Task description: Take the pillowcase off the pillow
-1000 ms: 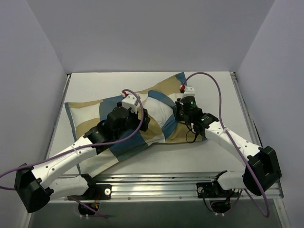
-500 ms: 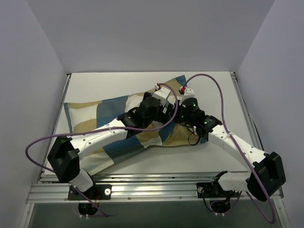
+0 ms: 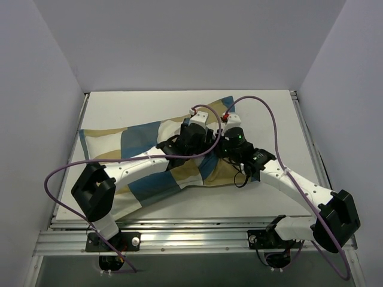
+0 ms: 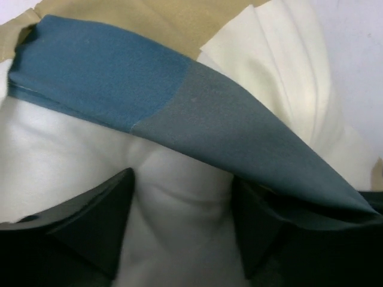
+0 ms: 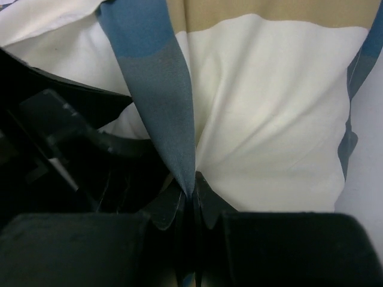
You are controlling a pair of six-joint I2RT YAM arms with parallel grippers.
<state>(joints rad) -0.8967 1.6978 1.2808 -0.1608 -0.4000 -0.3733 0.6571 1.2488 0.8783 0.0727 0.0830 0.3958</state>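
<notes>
The pillowcase (image 3: 140, 139), a blue, tan and white patchwork, lies slantwise across the table with the pillow inside. My right gripper (image 3: 220, 143) is shut on a blue edge of the pillowcase (image 5: 170, 89) at its open right end and holds it up as a taut fold. My left gripper (image 3: 202, 128) is open right beside it. In the left wrist view its fingers (image 4: 105, 215) straddle the bare white pillow (image 4: 179, 203) and press into it, under the lifted blue edge (image 4: 227, 125). White pillow also shows in the right wrist view (image 5: 60, 42).
The left arm (image 3: 137, 164) lies across the pillowcase from the near left. Purple cables (image 3: 269, 119) loop over both arms. Grey walls close the table (image 3: 131, 101) at the back and both sides. A metal rail (image 3: 191, 230) runs along the near edge.
My left arm swung right across the pillow, its gripper going from the pillow's middle to the open end beside the right gripper. The right gripper shifted slightly left, still holding the blue edge.
</notes>
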